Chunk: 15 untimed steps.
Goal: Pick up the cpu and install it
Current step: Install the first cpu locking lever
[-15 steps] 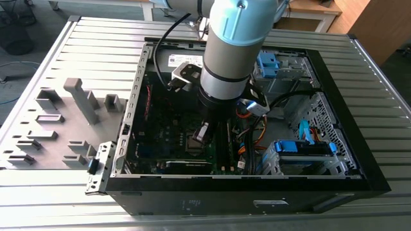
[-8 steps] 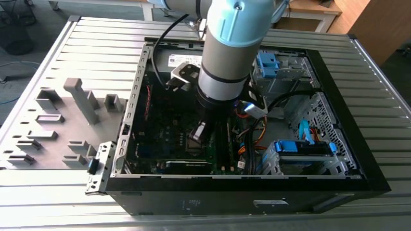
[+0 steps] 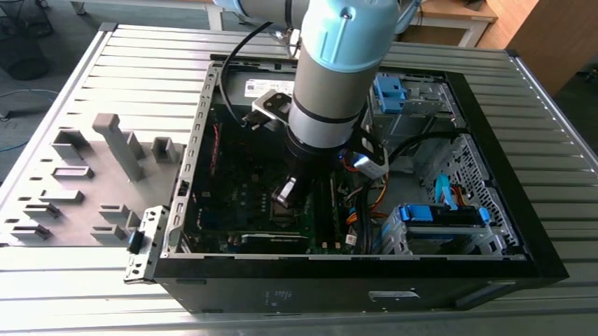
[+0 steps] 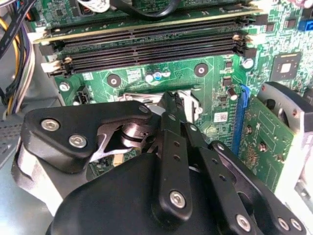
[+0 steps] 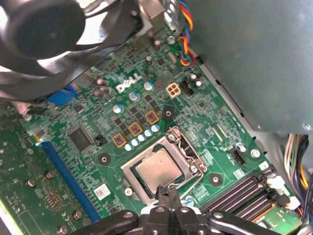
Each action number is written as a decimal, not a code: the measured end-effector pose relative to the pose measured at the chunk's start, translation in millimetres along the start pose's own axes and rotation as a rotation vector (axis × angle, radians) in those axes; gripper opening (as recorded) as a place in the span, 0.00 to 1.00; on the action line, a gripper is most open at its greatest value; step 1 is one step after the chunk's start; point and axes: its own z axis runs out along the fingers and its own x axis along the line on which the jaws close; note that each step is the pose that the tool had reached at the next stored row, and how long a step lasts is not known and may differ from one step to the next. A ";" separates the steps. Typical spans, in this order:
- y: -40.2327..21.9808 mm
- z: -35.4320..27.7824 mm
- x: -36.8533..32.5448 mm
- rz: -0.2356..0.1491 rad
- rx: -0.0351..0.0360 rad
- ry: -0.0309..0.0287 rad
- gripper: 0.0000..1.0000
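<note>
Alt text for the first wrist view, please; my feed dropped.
The cpu lies flat in the socket of the green motherboard, with the shut gripper at one edge of it. A dark fan stands over another part of the board.

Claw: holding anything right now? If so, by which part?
Nothing held. The claw is shut, with its tips at one edge of the cpu, which lies flat in the motherboard's socket.
</note>
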 end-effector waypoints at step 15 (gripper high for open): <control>-4.2 5.0 1.2 0.005 -0.0090 0.0303 0.11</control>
